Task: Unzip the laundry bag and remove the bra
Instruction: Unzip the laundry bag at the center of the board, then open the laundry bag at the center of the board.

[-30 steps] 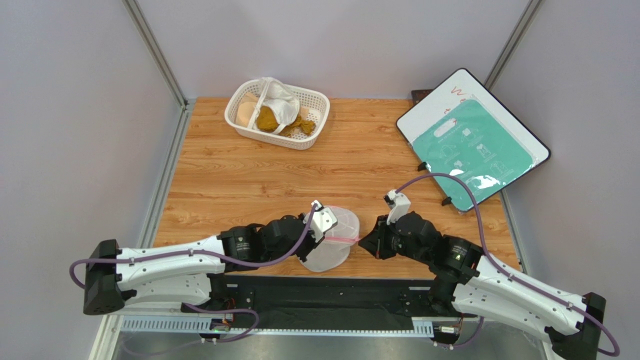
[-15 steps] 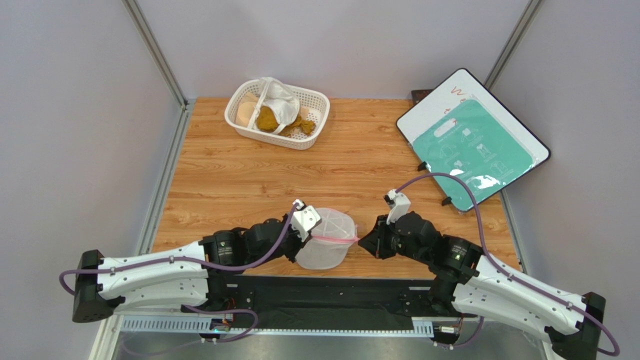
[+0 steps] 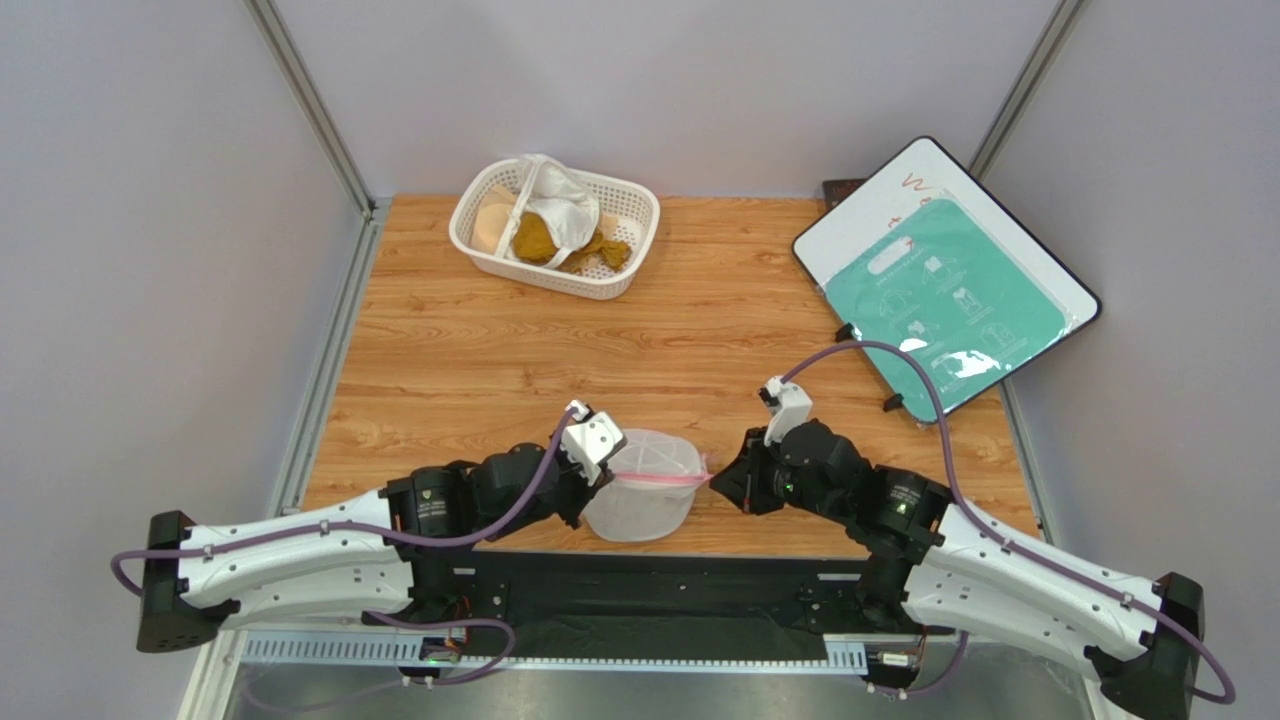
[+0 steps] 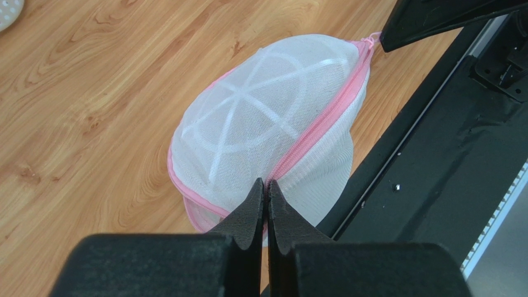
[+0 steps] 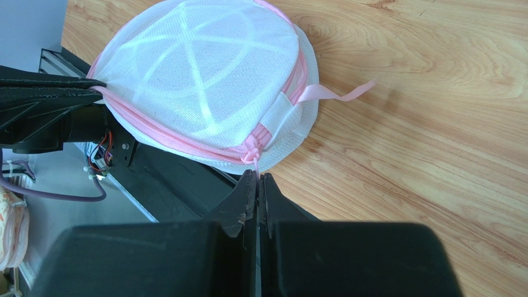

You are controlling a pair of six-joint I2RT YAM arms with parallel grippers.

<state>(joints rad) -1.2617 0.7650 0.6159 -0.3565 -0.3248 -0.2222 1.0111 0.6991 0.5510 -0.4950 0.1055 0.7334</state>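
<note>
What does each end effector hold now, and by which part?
The left end effector pinches the laundry bag at its pink zipper trim; the right end effector pinches the pink cord at the zipper's end.

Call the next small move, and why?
Probably open both grippers to let go of the bag: the right one is shut on the cord at the zipper's end as anchor, the left one has been drawing along the zipper to the left, and the zipper looks closed.

You have the laundry bag (image 3: 643, 488) at the table's (image 3: 721, 323) near edge, between the left gripper (image 4: 266, 184), touching its left side, and the right gripper (image 5: 257, 176), just at its right. Behind, far left, the basket (image 3: 481, 255) holds cloths (image 3: 559, 210). The board (image 3: 947, 278) lies far right, seemingly overhanging the table's corner.
</note>
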